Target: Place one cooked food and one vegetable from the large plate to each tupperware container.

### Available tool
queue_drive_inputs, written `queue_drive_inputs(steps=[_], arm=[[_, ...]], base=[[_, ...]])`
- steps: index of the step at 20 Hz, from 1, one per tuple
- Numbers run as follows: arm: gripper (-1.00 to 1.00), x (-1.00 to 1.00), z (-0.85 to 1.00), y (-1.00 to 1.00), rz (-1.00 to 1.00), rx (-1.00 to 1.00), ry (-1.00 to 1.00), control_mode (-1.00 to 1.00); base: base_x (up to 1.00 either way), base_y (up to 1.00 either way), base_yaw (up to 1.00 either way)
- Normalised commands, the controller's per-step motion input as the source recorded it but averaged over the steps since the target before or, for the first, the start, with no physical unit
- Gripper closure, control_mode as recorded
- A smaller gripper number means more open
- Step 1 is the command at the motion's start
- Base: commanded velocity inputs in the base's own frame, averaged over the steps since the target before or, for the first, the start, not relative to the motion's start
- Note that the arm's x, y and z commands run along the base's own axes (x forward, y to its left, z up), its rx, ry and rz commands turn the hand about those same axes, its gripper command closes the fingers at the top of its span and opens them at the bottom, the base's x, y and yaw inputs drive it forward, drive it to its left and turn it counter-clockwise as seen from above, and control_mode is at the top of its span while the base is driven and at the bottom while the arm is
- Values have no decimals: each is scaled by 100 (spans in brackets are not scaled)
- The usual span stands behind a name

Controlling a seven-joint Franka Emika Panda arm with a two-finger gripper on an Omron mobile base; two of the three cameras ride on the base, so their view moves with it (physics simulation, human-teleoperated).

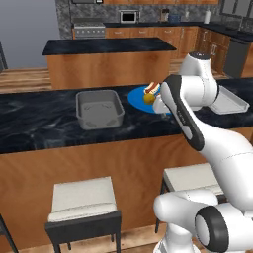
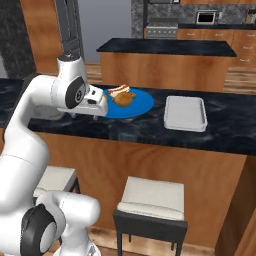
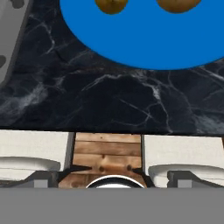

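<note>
Jaws: spread wide and holding nothing; the gripper (image 3: 111,168) hung by the near rim of the blue plate, its tips seen against the stools and wooden floor below.
Bench: black marble (image 1: 39,118), running left to right under everything.
Large plate: the blue plate (image 2: 145,104) lay just beyond the jaws, toward the far side.
Vegetables: the small yellow-olive ball (image 3: 111,4) and the golden-brown ball (image 3: 177,4) sat on the plate, side by side and apart.
Cooked food: one hot dog (image 1: 151,88) showed at the plate's far edge.
Grey tub: the deep tub (image 1: 99,108) stood left of the plate, near it; nothing could be seen inside it.
Pale tray: the shallow tray (image 2: 185,113) lay right of the plate and looked bare.
Step in hand: as I judged it, reaching for a first item.
Doing it well: carry the open jaws forward over the plate, centre on one ball, come straight down so it cannot roll aside, then close gently.
</note>
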Motion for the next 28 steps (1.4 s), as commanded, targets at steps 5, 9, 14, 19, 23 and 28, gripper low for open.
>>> queue_drive_inputs(steps=[5, 9, 14, 19, 23, 28], arm=[[-100, 0, 0, 0, 0, 0, 0, 100], [-100, 0, 0, 0, 0, 0, 0, 100], [-100, 9, 1, 0, 0, 0, 4, -100], [-100, 35, 29, -1, 0, -5, 14, -100], [-100, 70, 32, -10, 1, -14, 11, -100], [-100, 81, 2, -43, -1, -3, 13, -100]], base=[[57, 0, 0], [61, -4, 0], [17, 0, 0], [0, 0, 0], [0, 0, 0], [0, 0, 0]])
